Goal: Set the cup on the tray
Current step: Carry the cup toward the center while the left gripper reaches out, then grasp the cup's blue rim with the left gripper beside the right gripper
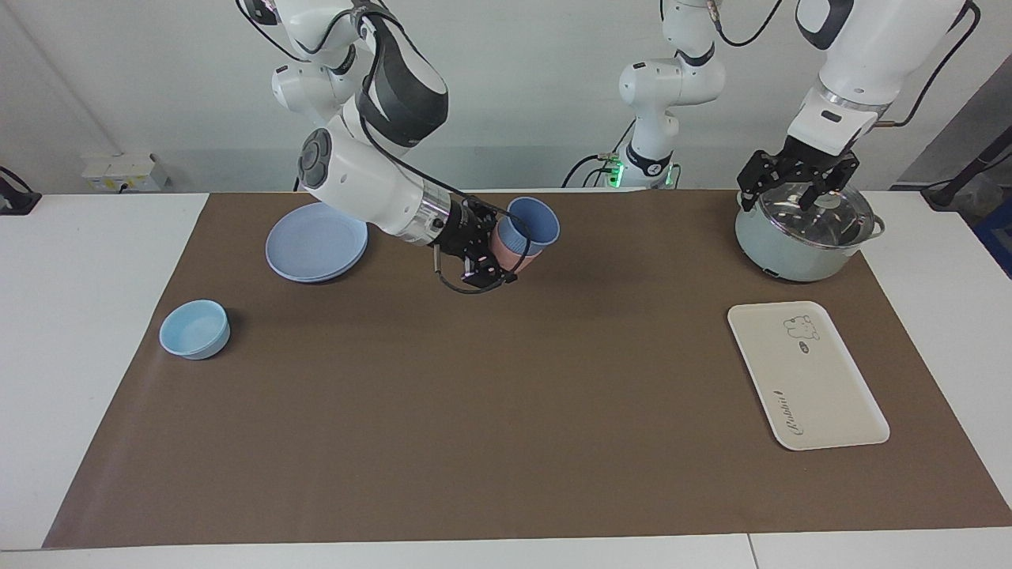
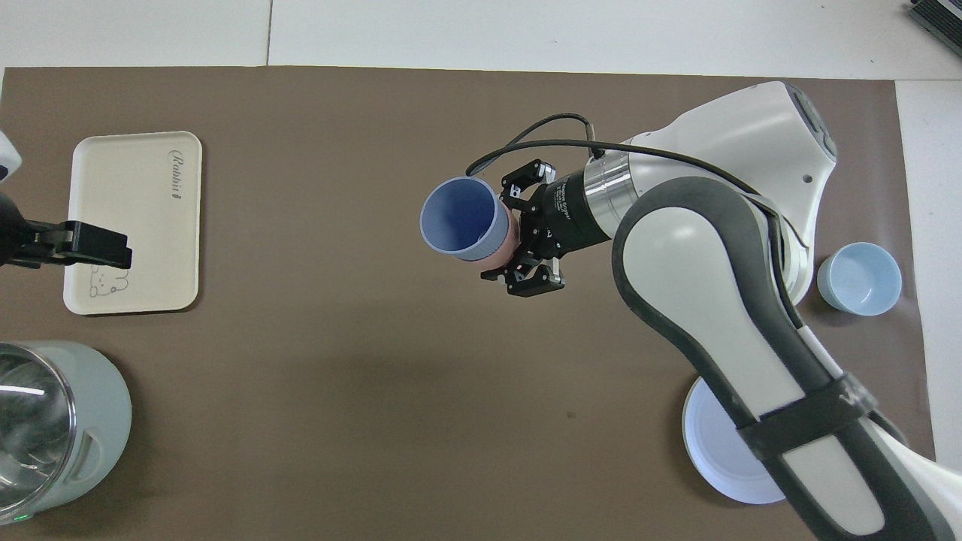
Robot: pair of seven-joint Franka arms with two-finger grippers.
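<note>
Bright even overhead light, soft faint shadows on the brown mat (image 1: 506, 411), glare on pot lid (image 1: 814, 212), frames sharp.

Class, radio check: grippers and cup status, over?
Right gripper holds periwinkle-blue plastic tumbler nested in salmon-pink tumbler, above brown mat. Left gripper open high by the tray, waiting. Cream rectangular tray bare; path clear.
</note>
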